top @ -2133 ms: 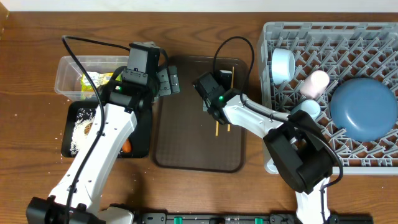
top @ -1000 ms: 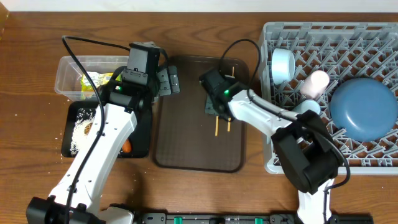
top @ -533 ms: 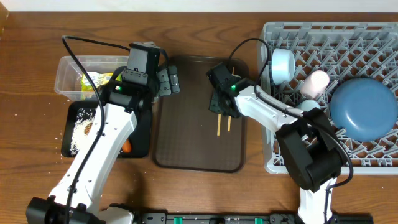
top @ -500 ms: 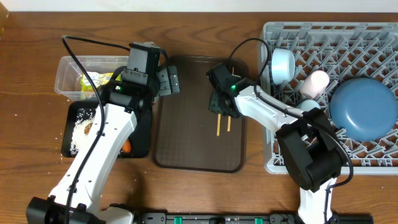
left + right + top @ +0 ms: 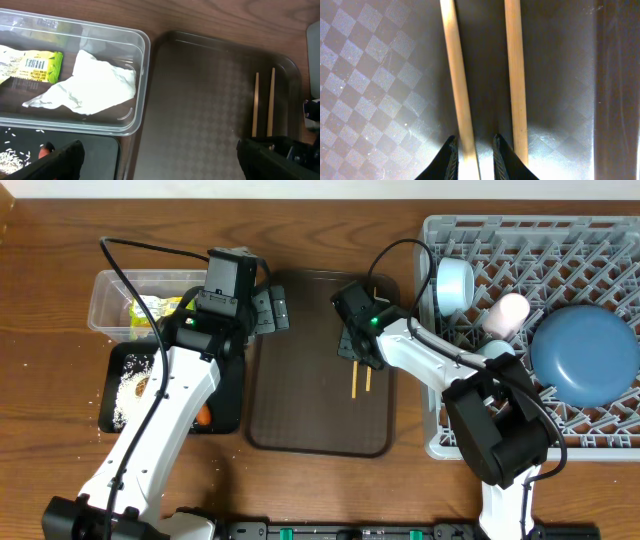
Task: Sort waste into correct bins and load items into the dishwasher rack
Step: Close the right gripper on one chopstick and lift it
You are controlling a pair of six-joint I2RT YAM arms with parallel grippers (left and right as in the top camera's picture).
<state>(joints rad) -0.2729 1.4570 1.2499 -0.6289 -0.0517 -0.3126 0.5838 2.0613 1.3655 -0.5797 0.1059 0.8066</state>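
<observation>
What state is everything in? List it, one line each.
left gripper: open, empty
right gripper: fingers straddling one chopstick, grip unclear
wooden chopsticks: flat on brown serving tray
clear tub: holds wrapper and napkin
black tray: holds rice, carrot stick
blue plate: in dishwasher rack
white bowl: on its side in rack
pink cup: in rack

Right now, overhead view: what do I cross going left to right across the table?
clear tub → chopsticks → bowl → pink cup → blue plate
</observation>
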